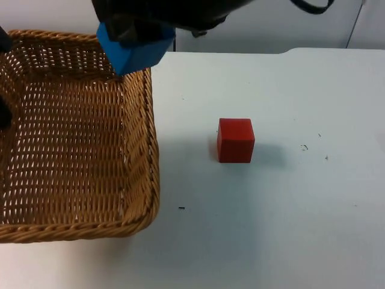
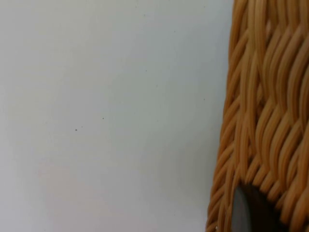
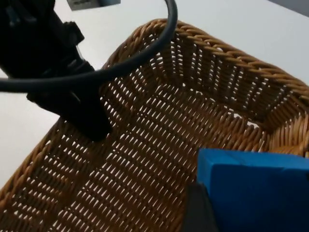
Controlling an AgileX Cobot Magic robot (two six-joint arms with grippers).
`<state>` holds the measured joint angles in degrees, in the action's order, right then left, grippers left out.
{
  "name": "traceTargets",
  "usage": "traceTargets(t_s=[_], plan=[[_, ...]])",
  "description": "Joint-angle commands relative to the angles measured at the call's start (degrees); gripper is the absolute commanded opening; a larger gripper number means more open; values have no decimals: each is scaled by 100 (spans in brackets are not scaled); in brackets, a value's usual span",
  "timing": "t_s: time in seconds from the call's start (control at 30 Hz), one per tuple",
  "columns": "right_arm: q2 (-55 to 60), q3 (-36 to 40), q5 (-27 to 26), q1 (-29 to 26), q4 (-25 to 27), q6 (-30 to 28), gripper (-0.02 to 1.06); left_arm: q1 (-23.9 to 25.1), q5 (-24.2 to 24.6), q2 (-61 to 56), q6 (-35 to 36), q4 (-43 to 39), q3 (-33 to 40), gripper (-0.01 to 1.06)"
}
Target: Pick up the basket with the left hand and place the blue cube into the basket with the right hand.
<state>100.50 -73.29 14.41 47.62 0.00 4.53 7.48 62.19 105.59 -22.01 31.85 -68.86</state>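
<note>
A woven wicker basket (image 1: 143, 150) takes up the left of the table. My left gripper (image 1: 2, 111) is at the basket's left rim, shut on it. In the right wrist view the left gripper (image 3: 91, 123) clamps that rim (image 3: 217, 53). The left wrist view has the basket's weave (image 2: 260, 111) close up beside a black fingertip (image 2: 248, 212). My right gripper (image 1: 141, 30) is shut on the blue cube (image 1: 135, 53) and holds it in the air over the basket's far right corner. From the right wrist, the blue cube (image 3: 256, 188) hangs above the basket's floor.
A red cube (image 1: 235, 139) stands on the white table (image 1: 289, 229) to the right of the basket, apart from it. The grey partition wall (image 1: 271, 24) closes the far side of the table.
</note>
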Motion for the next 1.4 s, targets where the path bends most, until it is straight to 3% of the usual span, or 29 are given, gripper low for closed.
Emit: traceTargets(t_s=[0.0,0.23,0.63,1.13,1.27,1.3,1.37], plan=[[103,-132,-214,58,0,-2,0,2,15,-35,-3,235,-60,0],[803,-703,-319,106,32,-2,0,2,8,79,-3,262,-60,0],[2285,-2226,491,435,0,-169,0,2,-4,171,-52,353,-60,0],[2737,-2289,616,434,0,-210,2,2,7,171,-97,353,-60,0],[2749,-2289,615,434,0,-210,30,2,7,171,-139,353,-60,0],[2749,-2289,615,434,0,-210,30,2,7,171,-139,353,-60,0],[2727,-2289,629,434,0,-210,55,2,7,171,-139,353,-60,0]])
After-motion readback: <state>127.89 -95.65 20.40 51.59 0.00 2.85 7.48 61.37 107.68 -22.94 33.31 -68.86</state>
